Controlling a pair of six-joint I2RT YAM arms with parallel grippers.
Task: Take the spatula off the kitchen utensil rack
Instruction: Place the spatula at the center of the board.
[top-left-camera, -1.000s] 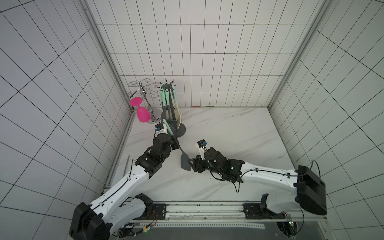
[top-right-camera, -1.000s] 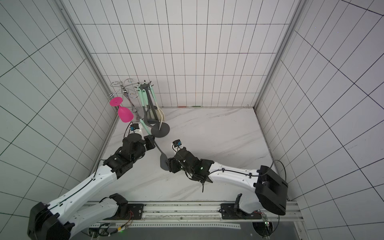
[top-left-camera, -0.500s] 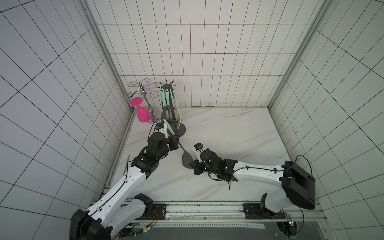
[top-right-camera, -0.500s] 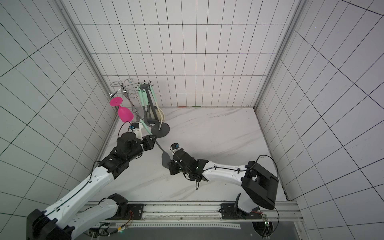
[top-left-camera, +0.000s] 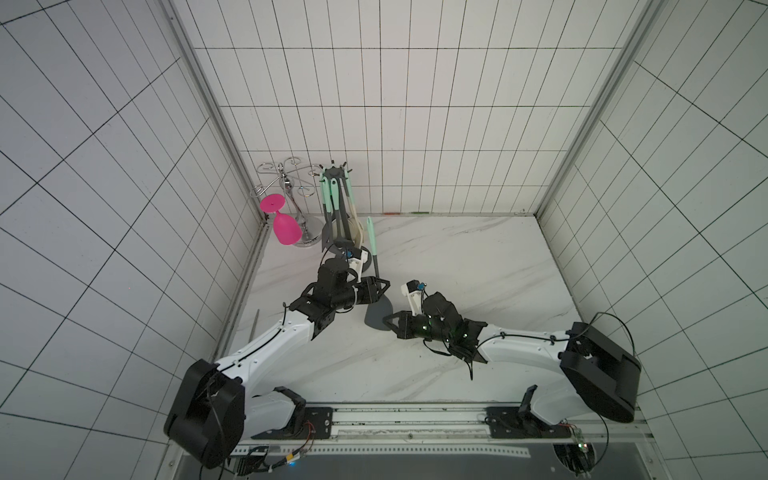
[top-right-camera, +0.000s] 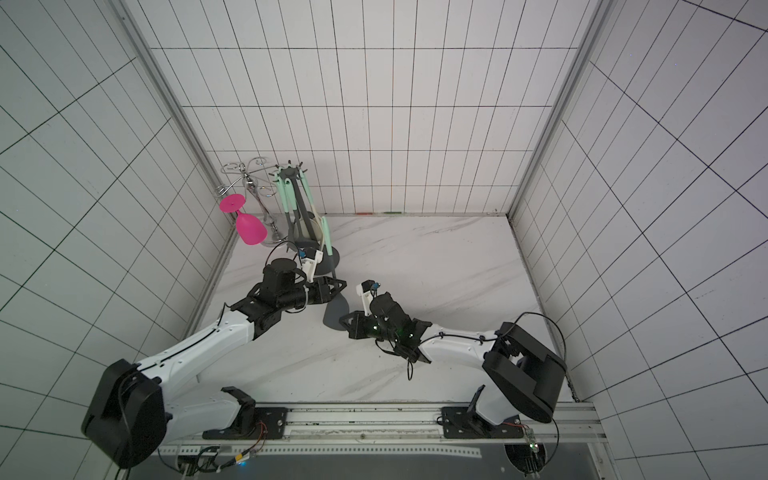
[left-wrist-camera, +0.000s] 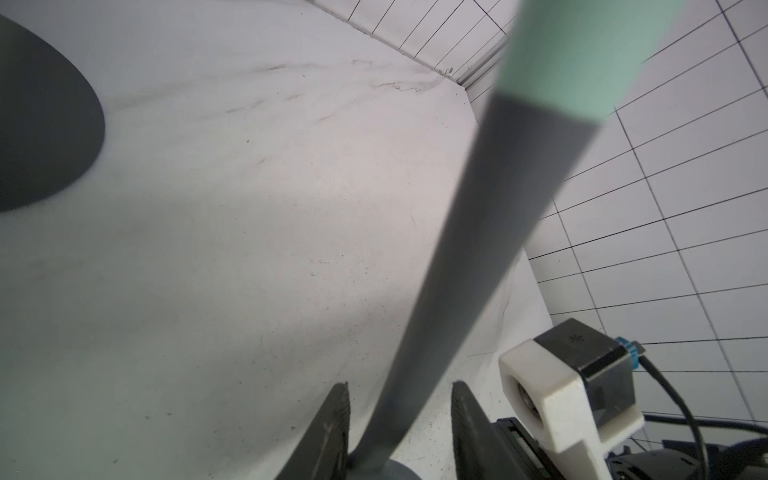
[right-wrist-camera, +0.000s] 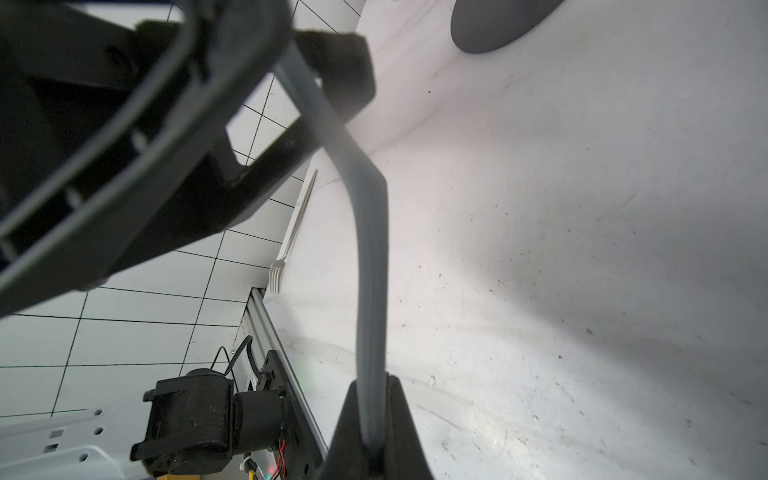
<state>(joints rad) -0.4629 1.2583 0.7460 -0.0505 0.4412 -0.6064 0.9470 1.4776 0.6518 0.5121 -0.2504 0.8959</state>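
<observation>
Found spatula (top-left-camera: 372, 241) clear of kitchen utensil rack (top-left-camera: 334, 183), removal judged done; right gripper (right-wrist-camera: 372, 386) jaws pinching blade, left gripper (left-wrist-camera: 399, 386) jaws spread.

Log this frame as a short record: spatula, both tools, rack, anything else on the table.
spatula: unhooked, mint handle up, blade down
right tool: shut on the blade's edge
left tool: open, fingers either side of the grey shaft, gaps showing
kitchen utensil rack: back left corner, other utensils hanging
other: pink wine glass on chrome glass holder; fork at the table's left edge
</observation>
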